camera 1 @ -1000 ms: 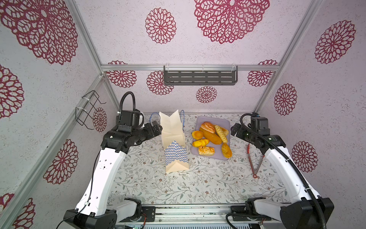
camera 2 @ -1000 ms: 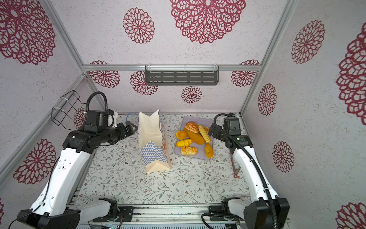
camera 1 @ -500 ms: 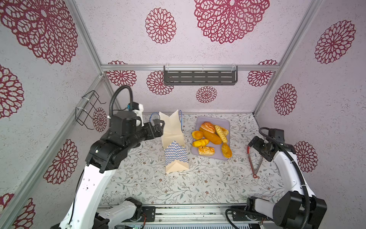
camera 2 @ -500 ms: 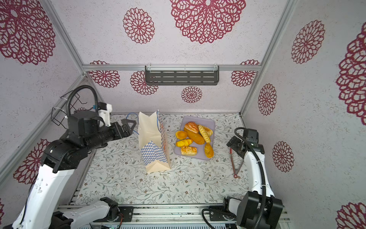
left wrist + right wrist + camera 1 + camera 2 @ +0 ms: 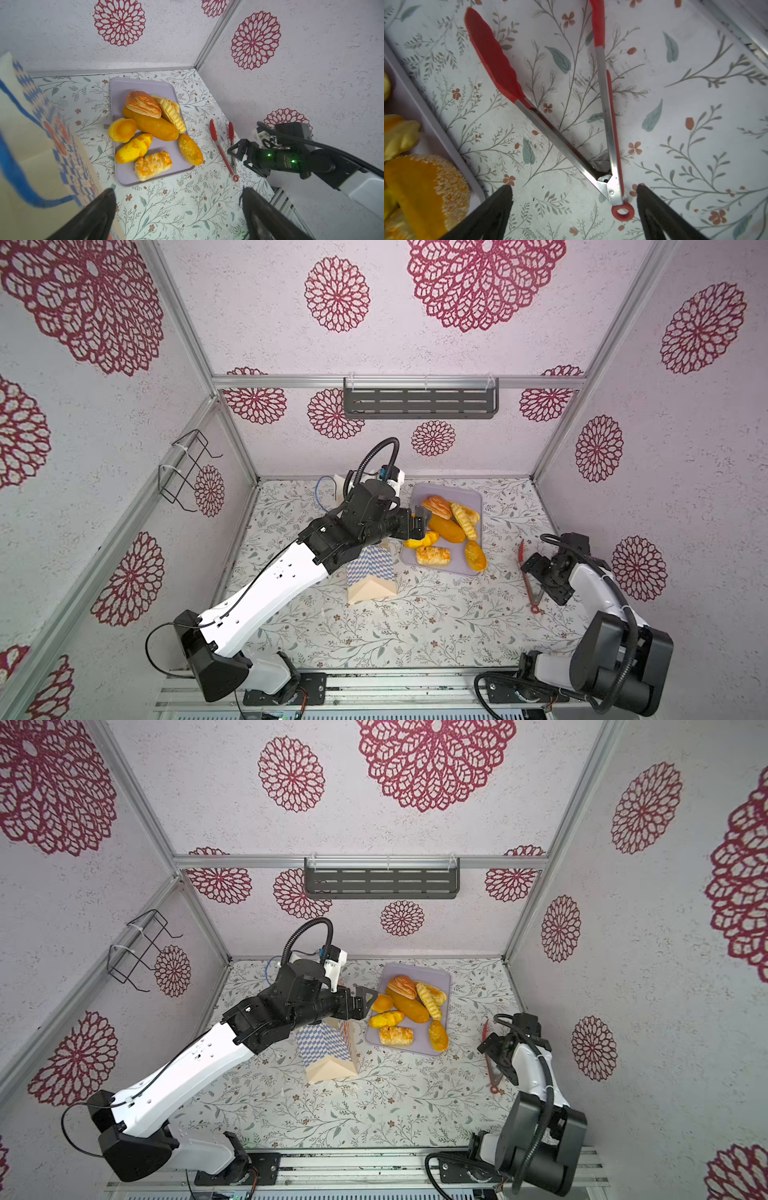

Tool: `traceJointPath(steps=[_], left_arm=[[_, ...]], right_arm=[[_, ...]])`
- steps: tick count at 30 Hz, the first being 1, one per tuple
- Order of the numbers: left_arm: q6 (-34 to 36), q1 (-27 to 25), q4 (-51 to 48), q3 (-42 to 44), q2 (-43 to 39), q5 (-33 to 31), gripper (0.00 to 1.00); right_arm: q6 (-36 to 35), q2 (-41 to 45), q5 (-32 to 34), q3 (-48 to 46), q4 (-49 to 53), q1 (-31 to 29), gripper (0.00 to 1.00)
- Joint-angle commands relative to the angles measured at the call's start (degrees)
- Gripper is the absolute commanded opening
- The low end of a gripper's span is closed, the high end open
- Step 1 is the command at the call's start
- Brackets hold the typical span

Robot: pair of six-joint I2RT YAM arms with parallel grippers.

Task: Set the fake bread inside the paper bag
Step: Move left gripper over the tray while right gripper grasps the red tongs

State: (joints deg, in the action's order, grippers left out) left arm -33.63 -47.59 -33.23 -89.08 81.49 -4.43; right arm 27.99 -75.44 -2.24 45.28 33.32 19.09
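Eight fake bread (image 5: pixel 153 126) on tray (image 5: pixel 119 87), L fingers (image 5: pixel 93 214) apart nr paper bag (image 5: pixel 31 166)

Nothing legible shows in any view: no word, number, brand or sign. The only lettering is a few lines of tiny pale print (image 5: pixel 285 162) on the black body of the right gripper (image 5: pixel 236 156), between its two green lights (image 5: pixel 268 155), seen from the left wrist. It is too small to read.
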Motion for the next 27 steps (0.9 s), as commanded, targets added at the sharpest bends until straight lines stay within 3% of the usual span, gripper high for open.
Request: traceJointPath(steps=[1, 10, 21, 27], left_arm=[[0.8, -0.3, 5.2, 1.1, -2.6, 0.9, 0.97], [0.6, -0.2, 6.0, 3.2, -4.2, 0.0, 0.97], [-1.1, -0.2, 6.4, 4.4, -4.3, -0.6, 0.97], [-1.5, -0.2, 6.6, 5.1, -4.7, -0.8, 0.97]], right_arm=[[-1.8, -2.3, 0.0, -0.2, -2.4, 0.2, 0.95], [-2.7, -10.1, 1.1, 0.9, -5.6, -0.3, 0.92], [-0.9, -18.7, 3.8, 8.6, -7.6, -8.3, 0.72], [-0.7, -22.9, 5.3, 12.4, -6.9, -10.4, 0.74]])
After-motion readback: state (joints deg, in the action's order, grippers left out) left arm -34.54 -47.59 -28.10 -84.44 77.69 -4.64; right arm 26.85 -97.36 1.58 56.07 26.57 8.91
